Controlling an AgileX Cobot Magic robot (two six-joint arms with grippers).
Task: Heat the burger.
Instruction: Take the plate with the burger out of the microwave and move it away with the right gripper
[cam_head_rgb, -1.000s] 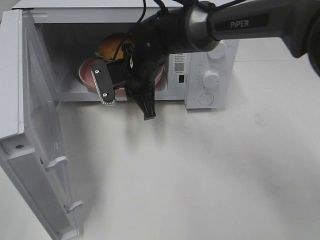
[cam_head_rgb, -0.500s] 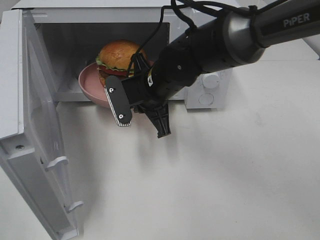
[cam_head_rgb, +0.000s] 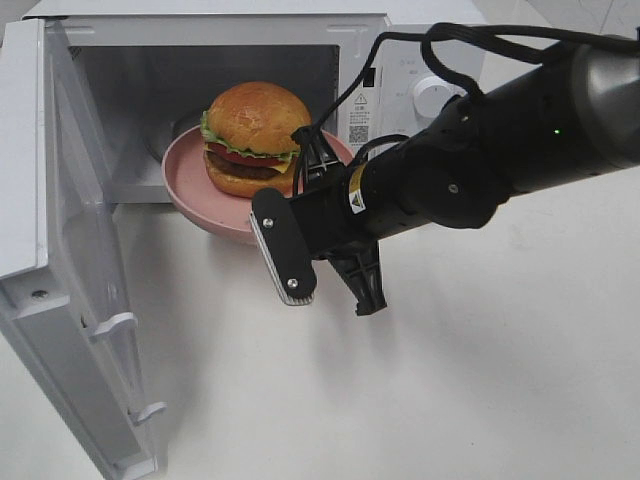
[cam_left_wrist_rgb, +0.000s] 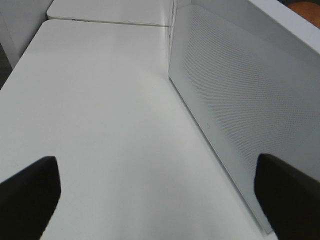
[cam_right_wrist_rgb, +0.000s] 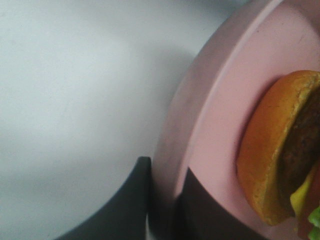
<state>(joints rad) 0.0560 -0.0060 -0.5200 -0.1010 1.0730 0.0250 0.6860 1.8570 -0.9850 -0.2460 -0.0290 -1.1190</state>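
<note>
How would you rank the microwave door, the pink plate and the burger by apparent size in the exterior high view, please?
1. Microwave door, the largest by far, though it also swings toward the camera.
2. Pink plate, wider than the burger.
3. Burger, the smallest; it sits on the plate, so that comparison is fair.

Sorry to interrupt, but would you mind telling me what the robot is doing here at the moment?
The right gripper is clamped on the rim of a pink plate that carries the burger. The plate hangs at the mouth of the white microwave, partly over the table, with the microwave door swung wide open. The left gripper is open and holds nothing, off to the side by the door.
</note>
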